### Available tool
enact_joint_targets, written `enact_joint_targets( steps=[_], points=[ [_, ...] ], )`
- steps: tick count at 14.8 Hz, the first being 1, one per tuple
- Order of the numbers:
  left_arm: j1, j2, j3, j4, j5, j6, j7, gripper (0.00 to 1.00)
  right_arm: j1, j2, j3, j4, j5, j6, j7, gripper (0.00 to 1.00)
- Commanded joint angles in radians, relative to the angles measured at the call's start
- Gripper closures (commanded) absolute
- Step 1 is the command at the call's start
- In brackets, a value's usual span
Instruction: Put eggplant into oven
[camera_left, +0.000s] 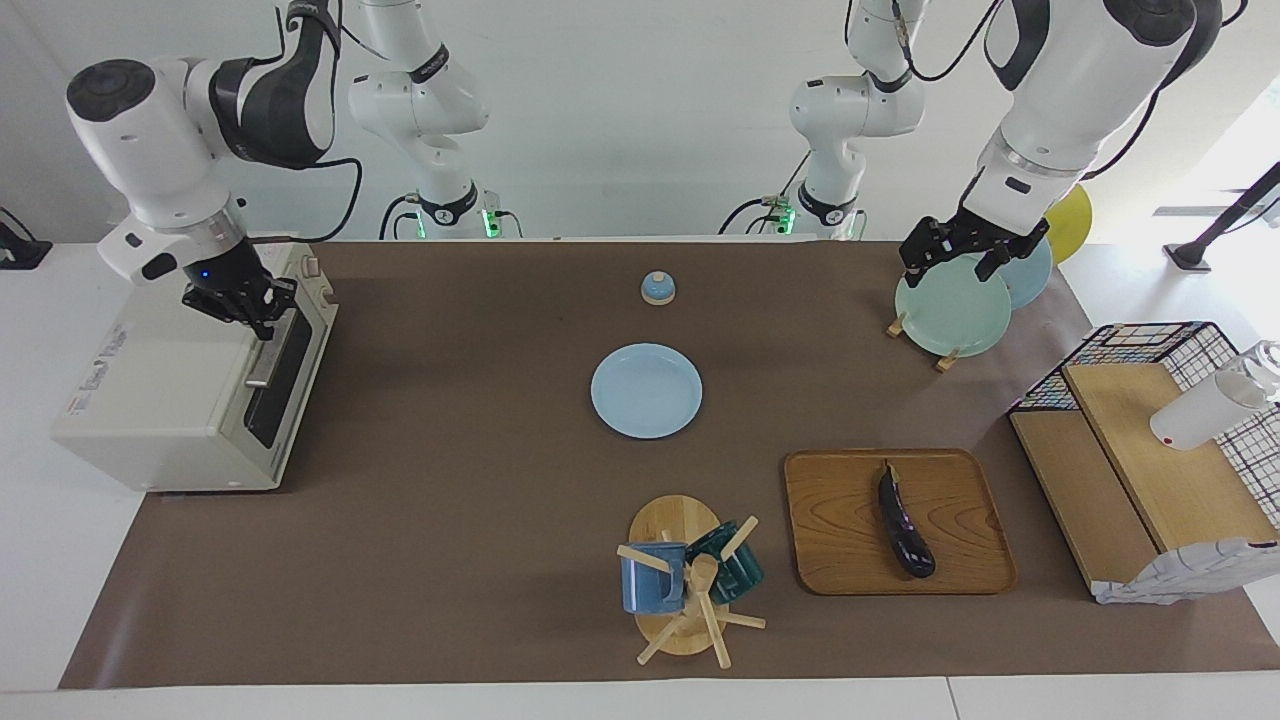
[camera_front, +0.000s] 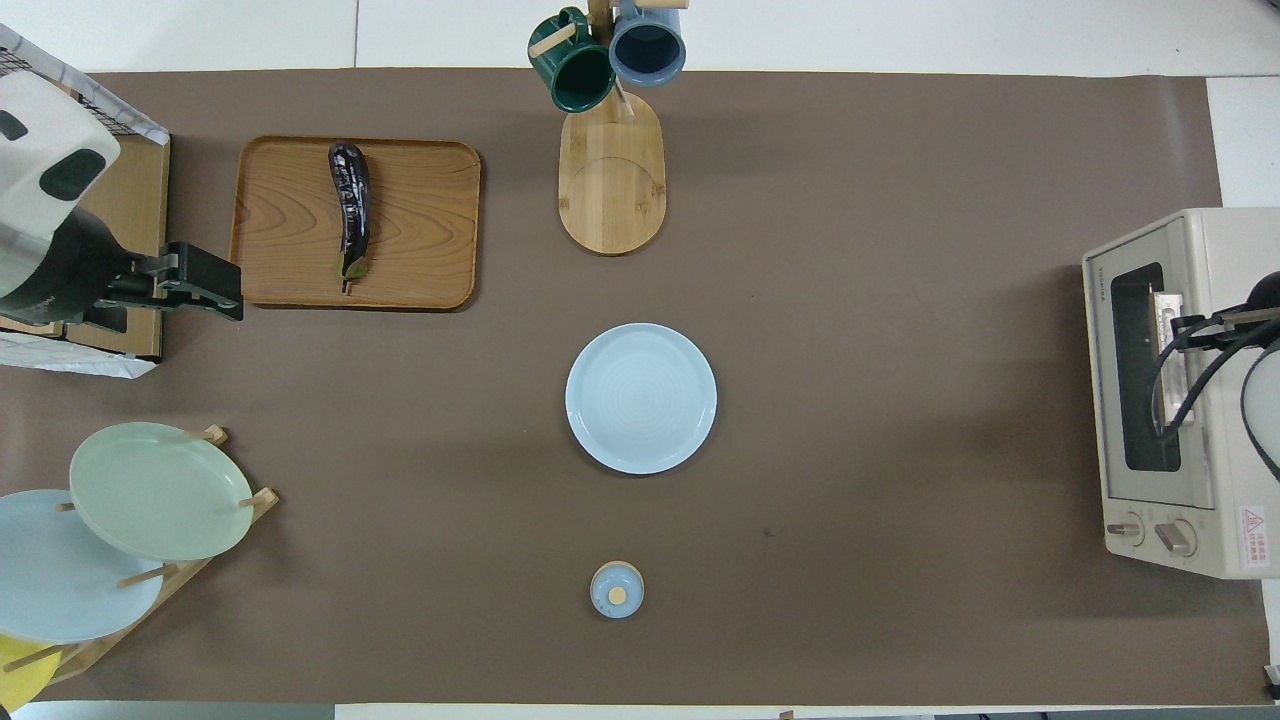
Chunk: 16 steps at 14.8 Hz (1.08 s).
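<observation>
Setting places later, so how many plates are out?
4: one light blue plate flat mid-table; a green plate, a pale blue plate and a partly hidden yellow plate in the rack at the left arm's end.

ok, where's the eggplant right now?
The eggplant lies on the wooden tray toward the left arm's end of the table, farther from the robots than the plate rack, untouched by either arm.

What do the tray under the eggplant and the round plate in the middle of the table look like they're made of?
The tray looks like wood with a smooth brown finish: curved grain lines run across it, though a printed veneer can't be ruled out. The pale blue plate looks like glazed ceramic, with faint concentric rings in the overhead view; plastic is possible. The eggplant lying on the tray is glossy dark purple.
</observation>
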Motion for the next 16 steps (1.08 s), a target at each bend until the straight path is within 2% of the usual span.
enact_joint_targets(
  steps=[1,7,11,13,16],
  points=[
    [0.001,-0.031,0.007,-0.037,-0.013,0.024,-0.001,0.00,0.004,-0.009,0.008,-0.045,-0.068,0.017,0.074,1.00],
    [0.010,-0.031,0.006,-0.053,-0.013,0.089,0.000,0.00,-0.008,0.004,0.008,-0.103,-0.083,0.086,0.100,1.00],
    [0.009,-0.018,0.006,-0.051,-0.013,0.113,0.000,0.00,0.042,0.042,0.013,-0.111,-0.068,0.135,0.174,1.00],
    [0.007,0.015,0.006,-0.051,-0.015,0.151,0.000,0.00,0.088,0.051,0.013,-0.121,-0.065,0.158,0.234,1.00],
    [0.004,0.127,0.004,-0.033,-0.013,0.234,0.002,0.00,0.115,0.068,0.013,-0.158,-0.024,0.221,0.274,1.00]
  ],
)
